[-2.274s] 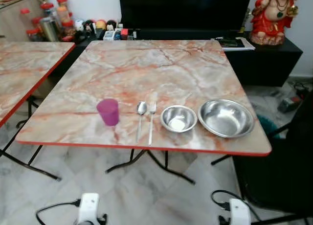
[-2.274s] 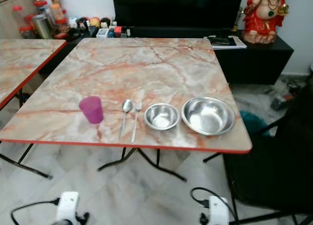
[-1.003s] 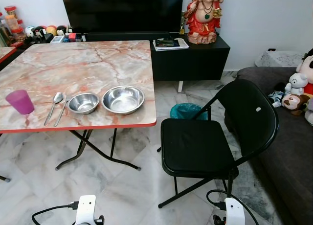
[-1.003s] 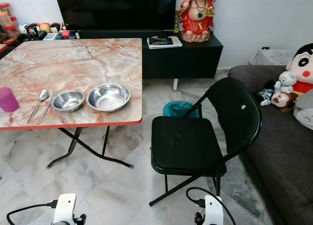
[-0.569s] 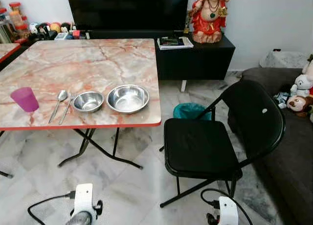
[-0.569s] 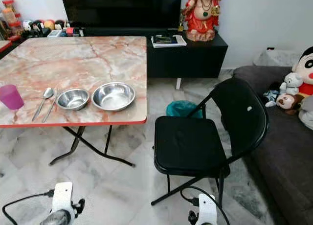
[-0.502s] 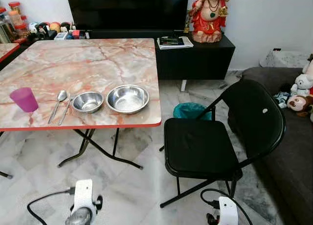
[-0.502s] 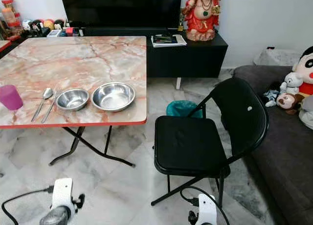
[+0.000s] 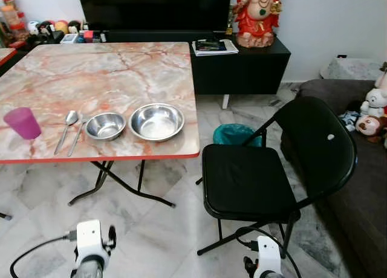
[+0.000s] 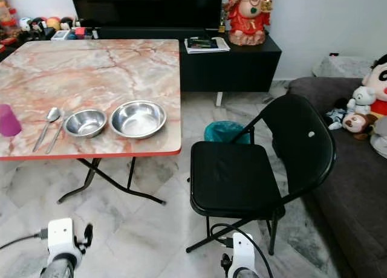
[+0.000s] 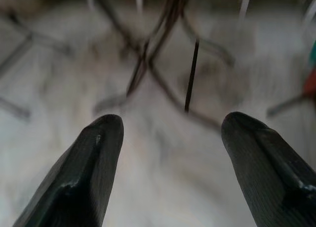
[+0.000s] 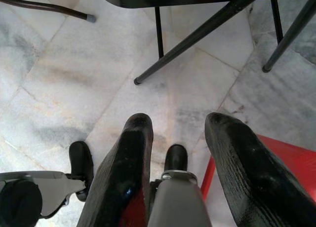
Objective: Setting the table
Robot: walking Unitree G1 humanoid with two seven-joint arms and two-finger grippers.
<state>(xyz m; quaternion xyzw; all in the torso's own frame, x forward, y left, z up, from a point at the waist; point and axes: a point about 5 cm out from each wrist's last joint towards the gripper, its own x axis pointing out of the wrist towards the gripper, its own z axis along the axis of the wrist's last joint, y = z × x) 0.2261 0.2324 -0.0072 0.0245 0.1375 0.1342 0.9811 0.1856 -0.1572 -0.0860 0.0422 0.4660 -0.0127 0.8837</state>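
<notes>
Marble tabletop (image 9: 121,72) at left carries cup (image 9: 22,122), spoon (image 9: 65,128), fork (image 9: 77,136) and two bowls (image 9: 105,126) in a row for one diner; both end effectors (image 11: 168,153) (image 12: 177,163) hang open, empty.

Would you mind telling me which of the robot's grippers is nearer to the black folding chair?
Right. The right gripper hangs low beside the folding chair, by its front legs; the left gripper hangs farther away, near the table's legs.

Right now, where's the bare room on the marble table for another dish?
The table is bare behind the place setting, back to the TV-stand edge. The near edge is crowded: purple cup, spoon, fork, small bowl and large bowl in one row. Only a narrow strip lies between the large bowl and the right edge.
</notes>
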